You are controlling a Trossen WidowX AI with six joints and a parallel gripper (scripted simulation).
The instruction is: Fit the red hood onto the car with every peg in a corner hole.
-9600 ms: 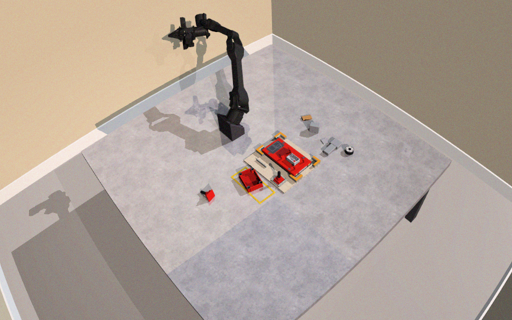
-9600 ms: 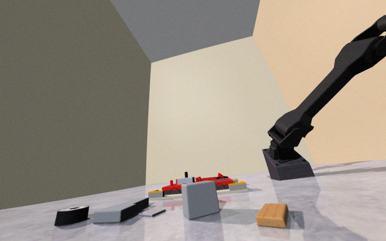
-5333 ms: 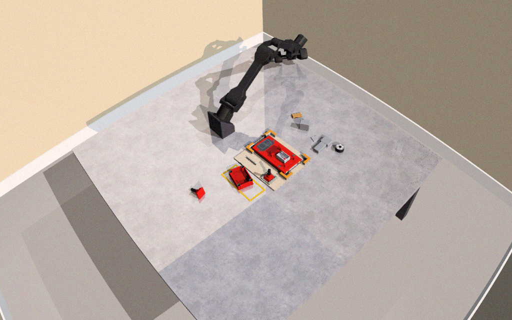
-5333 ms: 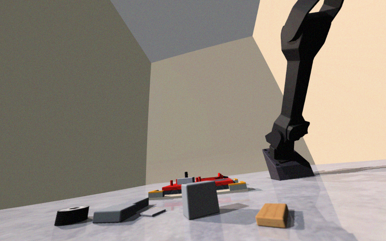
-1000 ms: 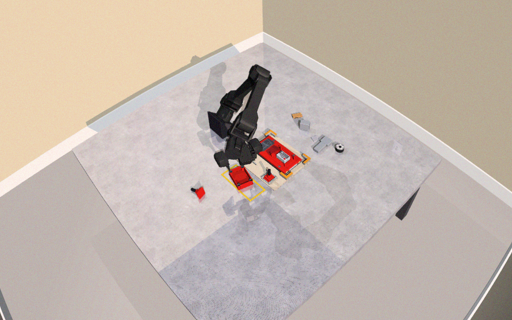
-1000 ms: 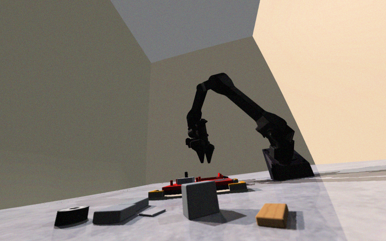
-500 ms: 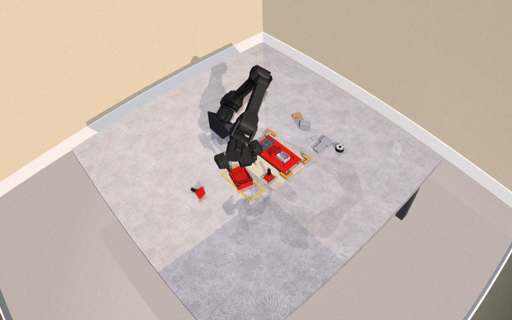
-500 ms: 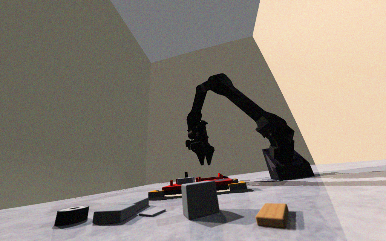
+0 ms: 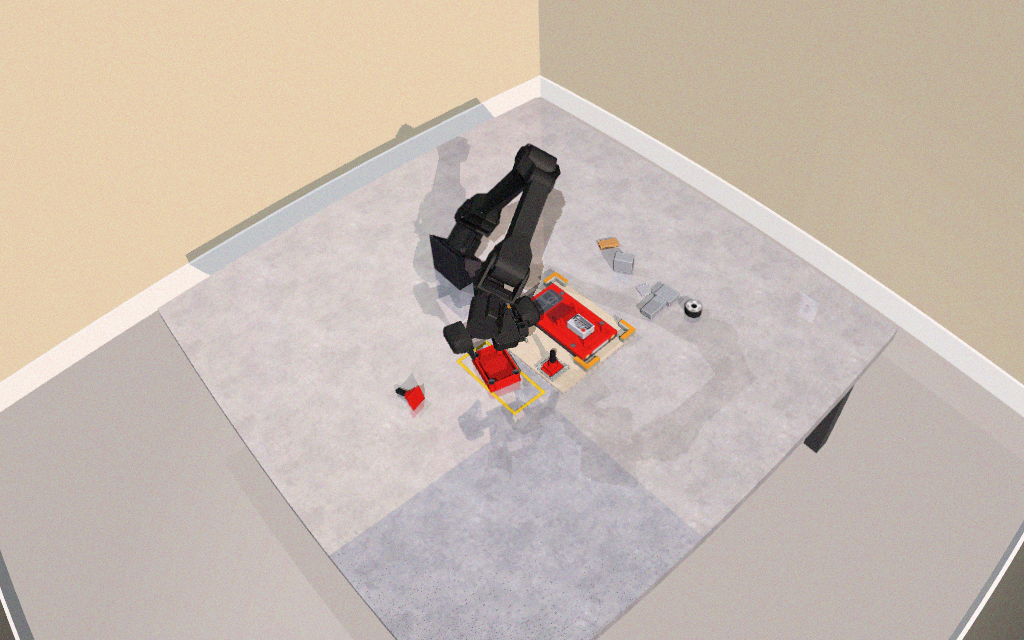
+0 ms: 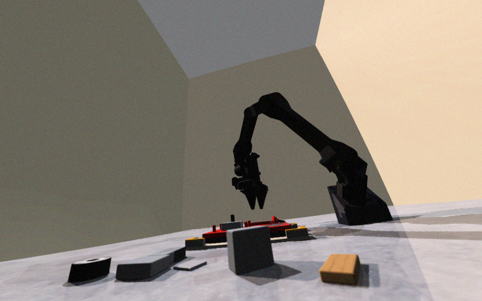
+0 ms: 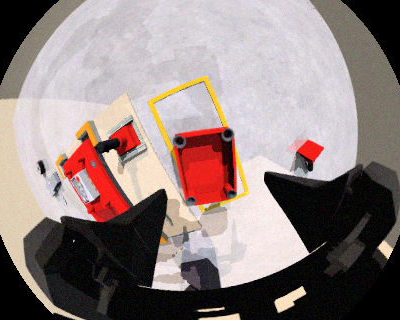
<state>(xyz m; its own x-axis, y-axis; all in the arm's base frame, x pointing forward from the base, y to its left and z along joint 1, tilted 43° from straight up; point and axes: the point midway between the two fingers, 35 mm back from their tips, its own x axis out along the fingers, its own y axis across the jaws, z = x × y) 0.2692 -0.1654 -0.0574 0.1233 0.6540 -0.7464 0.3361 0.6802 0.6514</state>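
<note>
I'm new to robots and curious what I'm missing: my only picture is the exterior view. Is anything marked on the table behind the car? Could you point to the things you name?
Observer: Yes, a yellow outline (image 9: 528, 403) (image 11: 178, 90).
Operator: Does the hood sit fully inside it?
Observer: No, the hood (image 9: 496, 365) (image 11: 202, 170) overlaps one of its long sides.
Operator: Anything loose on the hood's other side, away from the car?
Observer: Yes, a small red piece (image 9: 415, 397) (image 11: 310, 150) lies there.
</note>
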